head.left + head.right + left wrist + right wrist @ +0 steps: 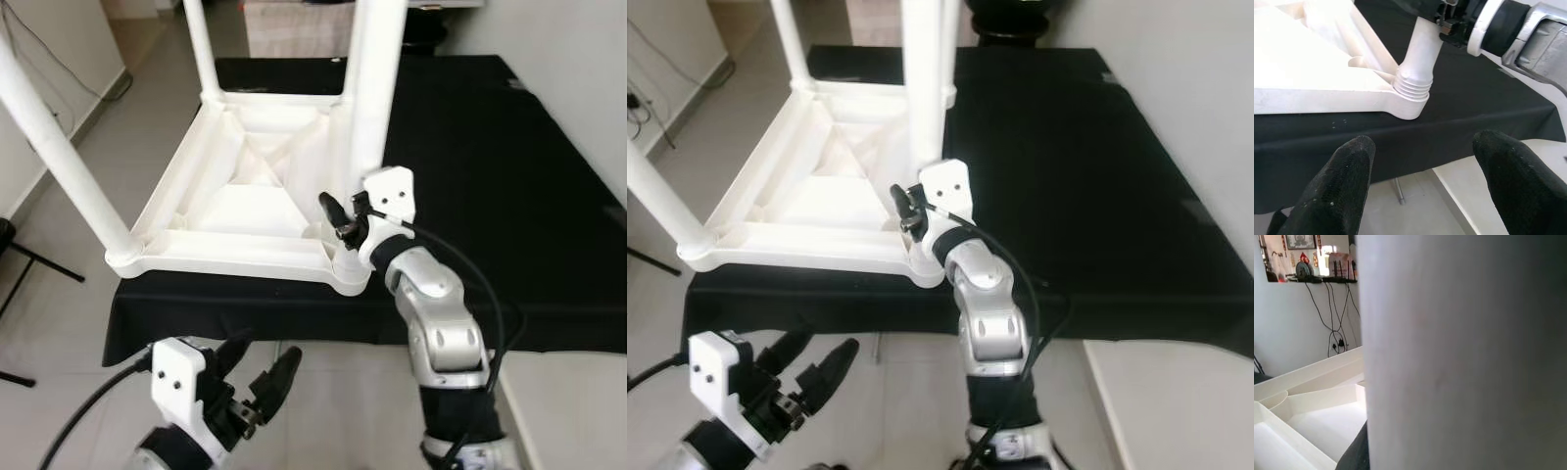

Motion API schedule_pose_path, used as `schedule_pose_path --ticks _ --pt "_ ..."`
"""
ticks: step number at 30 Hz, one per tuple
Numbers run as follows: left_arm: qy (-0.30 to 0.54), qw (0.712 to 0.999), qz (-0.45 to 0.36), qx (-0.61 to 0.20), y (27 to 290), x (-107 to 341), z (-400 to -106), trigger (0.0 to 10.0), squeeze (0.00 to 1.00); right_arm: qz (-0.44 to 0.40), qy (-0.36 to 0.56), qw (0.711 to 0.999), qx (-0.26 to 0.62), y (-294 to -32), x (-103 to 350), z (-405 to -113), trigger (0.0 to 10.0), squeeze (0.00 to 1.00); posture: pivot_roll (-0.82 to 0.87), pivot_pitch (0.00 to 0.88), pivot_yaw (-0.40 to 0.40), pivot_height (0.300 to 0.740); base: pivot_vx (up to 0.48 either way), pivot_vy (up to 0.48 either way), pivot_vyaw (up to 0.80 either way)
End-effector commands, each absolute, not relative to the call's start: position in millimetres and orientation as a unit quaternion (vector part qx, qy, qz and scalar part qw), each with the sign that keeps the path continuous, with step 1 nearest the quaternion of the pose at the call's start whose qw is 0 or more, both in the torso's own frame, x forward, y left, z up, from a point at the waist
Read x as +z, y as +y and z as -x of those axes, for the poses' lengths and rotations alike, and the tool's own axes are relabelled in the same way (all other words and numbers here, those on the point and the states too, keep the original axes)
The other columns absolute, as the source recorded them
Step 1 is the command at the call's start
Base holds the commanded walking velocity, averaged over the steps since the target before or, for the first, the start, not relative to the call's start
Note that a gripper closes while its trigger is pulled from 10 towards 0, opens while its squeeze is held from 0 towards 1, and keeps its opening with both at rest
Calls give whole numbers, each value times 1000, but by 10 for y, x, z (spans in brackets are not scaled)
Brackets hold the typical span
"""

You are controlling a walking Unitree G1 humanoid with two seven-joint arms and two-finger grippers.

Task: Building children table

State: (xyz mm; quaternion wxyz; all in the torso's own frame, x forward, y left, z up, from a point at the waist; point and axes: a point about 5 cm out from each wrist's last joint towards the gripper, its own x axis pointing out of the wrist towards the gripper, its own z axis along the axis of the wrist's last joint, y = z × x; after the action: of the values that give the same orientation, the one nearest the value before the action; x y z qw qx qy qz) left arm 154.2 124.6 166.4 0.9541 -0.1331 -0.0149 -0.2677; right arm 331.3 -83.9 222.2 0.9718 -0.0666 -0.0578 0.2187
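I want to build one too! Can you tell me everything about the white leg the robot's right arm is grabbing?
The white table leg is a smooth, round tube that looks like plastic. It stands upright in the near right corner socket of the upside-down white tabletop, which lies on a black cloth. Screw threads show at its base, just above the socket. The right gripper is at it low down, fingers against the tube. Its top runs beyond the picture.

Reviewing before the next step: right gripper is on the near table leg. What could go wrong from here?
1. The threads on the near leg still show above the corner socket, so it may not be fully seated; letting go could leave it loose or tilted.
2. The upturned table top sits at the black cloth's front edge; twisting by the right gripper may slide it off.
3. The left gripper hangs open below, steadying nothing.
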Motion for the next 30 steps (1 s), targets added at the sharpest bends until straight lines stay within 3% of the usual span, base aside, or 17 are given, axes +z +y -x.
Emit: schedule_pose_path --ticks 1,3,4,5,6,10,12,13,14,15,16,19,24,27,28,29,30 --pt "-9 955 134 -266 1263 1625 -1537 10000 0 76 7 976 202 -915 1962 -3358 10000 0 -6 199 -12 740 0 0 0" --pt "-12 955 134 -266 1265 1628 -1541 10000 0 65 2 976 206 -873 2019 -3315 10000 0 3 200 -14 740 0 0 0" --pt "-13 955 134 -266 1268 1631 -1550 10000 0 51 -10 973 227 -837 2093 -3295 10000 914 15 200 -13 740 0 0 0" --pt "-13 955 134 -266 1268 1631 -1550 10000 0 51 -10 973 227 -837 2093 -3295 10000 914 15 200 -13 740 0 0 0" --pt "-15 955 134 -266 1270 1633 -1563 10000 0 33 -23 960 279 -782 2177 -3283 10000 1000 25 197 -12 740 0 0 0" --pt "-17 955 133 -266 1272 1636 -1582 10000 0 13 -47 929 366 -734 2305 -3292 10000 1000 35 193 -11 740 0 0 0" --pt "-18 954 134 -267 1262 1635 -1596 10000 0 35 -73 877 474 -779 2424 -3320 10000 1000 53 185 -23 740 0 0 0" --pt "-19 954 134 -268 1257 1635 -1601 10000 0 58 -76 846 525 -832 2459 -3331 10000 631 55 184 -24 740 0 0 0" --pt "-19 954 135 -268 1253 1635 -1604 10000 0 78 -73 819 564 -887 2467 -3337 10000 71 55 184 -24 740 0 0 0" --pt "-19 954 135 -268 1253 1635 -1604 10000 0 78 -73 819 564 -887 2467 -3337 10000 71 55 184 -24 740 0 0 0" --pt "-20 954 135 -268 1249 1635 -1605 10000 0 98 -67 803 584 -943 2460 -3360 10000 0 59 183 -28 740 0 0 0" --pt "-22 954 136 -266 1246 1636 -1606 10000 0 109 -45 799 589 -1067 2472 -3528 10000 0 65 182 -34 740 0 0 0" --pt "-23 954 136 -265 1242 1641 -1602 10000 0 97 -42 800 590 -1083 2536 -3625 10000 0 80 187 -36 740 0 0 0" --pt "-23 954 136 -264 1239 1647 -1598 10000 0 93 -38 787 609 -1070 2582 -3674 10000 0 73 193 -36 740 0 0 0" --pt "-24 954 136 -264 1236 1649 -1593 10000 0 89 -37 776 623 -1060 2601 -3689 9294 0 62 193 -38 740 0 0 0" --pt "-24 954 136 -264 1236 1649 -1593 10000 0 89 -37 776 623 -1060 2601 -3689 9294 0 62 193 -38 740 0 0 0" --pt "-23 954 137 -265 1233 1648 -1589 10000 0 84 -37 766 636 -1054 2616 -3705 0 0 57 190 -38 740 0 0 0"
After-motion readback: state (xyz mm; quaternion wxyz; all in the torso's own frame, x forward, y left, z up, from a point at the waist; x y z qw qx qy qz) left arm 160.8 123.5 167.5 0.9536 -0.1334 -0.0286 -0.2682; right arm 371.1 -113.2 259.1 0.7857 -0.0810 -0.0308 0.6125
